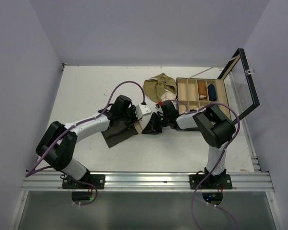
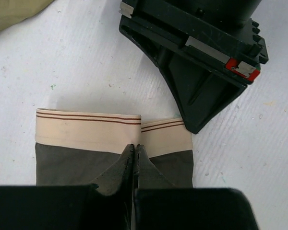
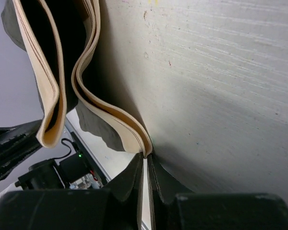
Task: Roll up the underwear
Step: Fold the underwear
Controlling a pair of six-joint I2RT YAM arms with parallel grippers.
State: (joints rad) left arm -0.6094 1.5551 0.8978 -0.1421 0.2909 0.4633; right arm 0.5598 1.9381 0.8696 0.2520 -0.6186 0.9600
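Observation:
The dark brown underwear (image 1: 116, 135) lies at the table's middle, its beige waistband (image 2: 86, 132) facing right. My left gripper (image 2: 135, 146) is shut on it, tips meeting at the waistband's lower edge. My right gripper (image 3: 146, 155) comes in from the right and is shut on the waistband's folded edge (image 3: 120, 122), which curls up off the table there. In the top view the left gripper (image 1: 137, 122) and the right gripper (image 1: 152, 127) sit close together. The olive-tan underwear (image 1: 159, 86) lies crumpled further back, untouched.
A wooden box with compartments (image 1: 201, 93) stands at the back right, with rolled items in two of them. Its glass lid (image 1: 242, 81) is propped open. The right gripper's tip (image 2: 192, 125) reaches the waistband's right corner in the left wrist view. Walls enclose the white table (image 1: 86, 91).

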